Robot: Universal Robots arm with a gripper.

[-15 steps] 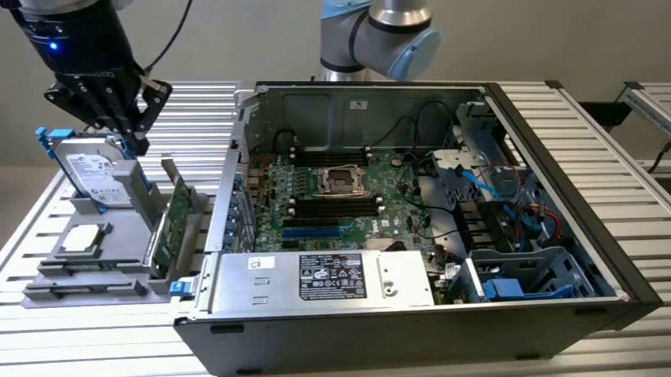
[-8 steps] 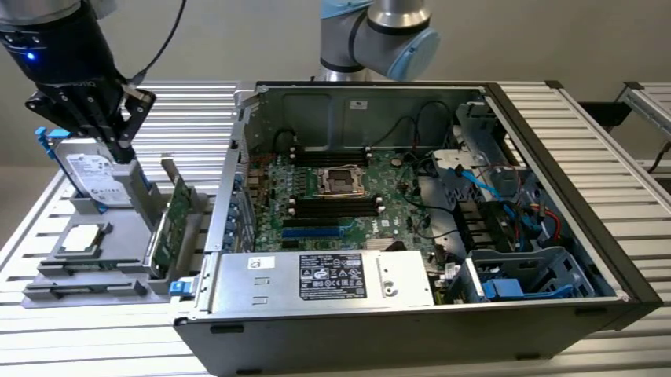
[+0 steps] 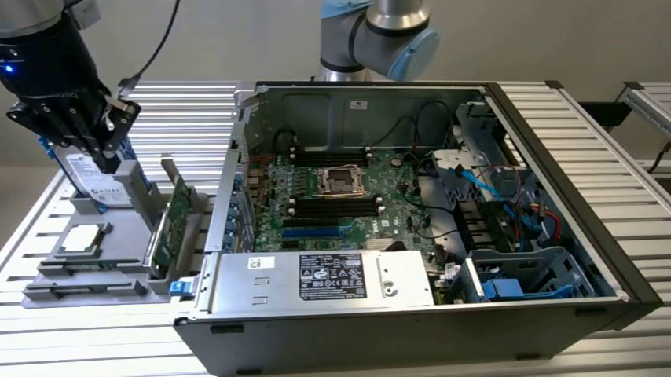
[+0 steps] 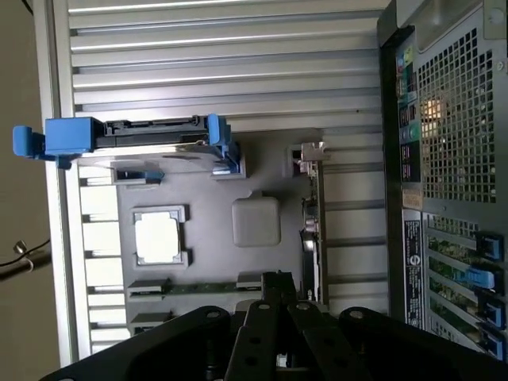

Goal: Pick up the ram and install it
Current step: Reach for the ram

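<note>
The ram is a thin green stick lying edge-up in a slot of the grey holder tray, beside the square processor. In the exterior view that slot runs along the tray's near part, at the exterior view's left. My black gripper hangs above the tray's far end, close to the hard drive, with its fingers drawn together and nothing held. In the wrist view its fingertips meet near one end of the ram. The open computer case shows the motherboard's dark memory slots.
A silver hard drive with blue rails stands at the tray's far end. A taller green expansion card stands upright between the tray and the case wall. The case's perforated back panel is close by. A slatted metal table lies underneath.
</note>
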